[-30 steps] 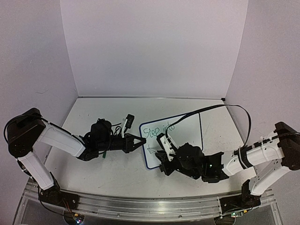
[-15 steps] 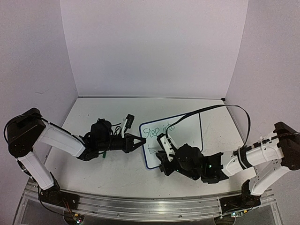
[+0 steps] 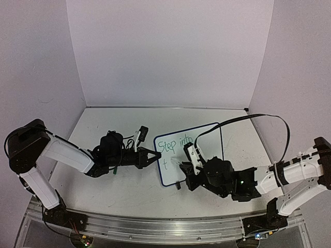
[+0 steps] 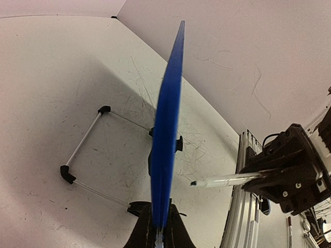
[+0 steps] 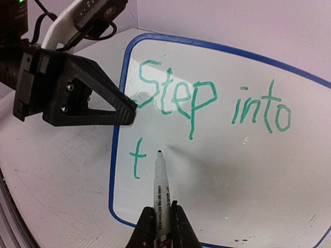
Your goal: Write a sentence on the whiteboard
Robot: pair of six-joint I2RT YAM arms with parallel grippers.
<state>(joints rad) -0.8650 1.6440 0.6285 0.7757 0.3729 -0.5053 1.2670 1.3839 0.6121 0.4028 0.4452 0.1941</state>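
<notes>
Your white table, scuffed with faint grey scribbles, fills the lower middle of the top view; the whiteboard stands on it right of centre

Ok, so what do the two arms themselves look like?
The left arm and right arm have white shells with black joints. The left gripper has black triangular bolted fingers. A black cable loops over the right arm, whose wrist shows a green light.

- left arm and right arm: white plastic shells, chunky round black joints
- thin black cable loops off the right one, plus a tiny green light
- left gripper: black triangular fingers with small silver screws
</notes>
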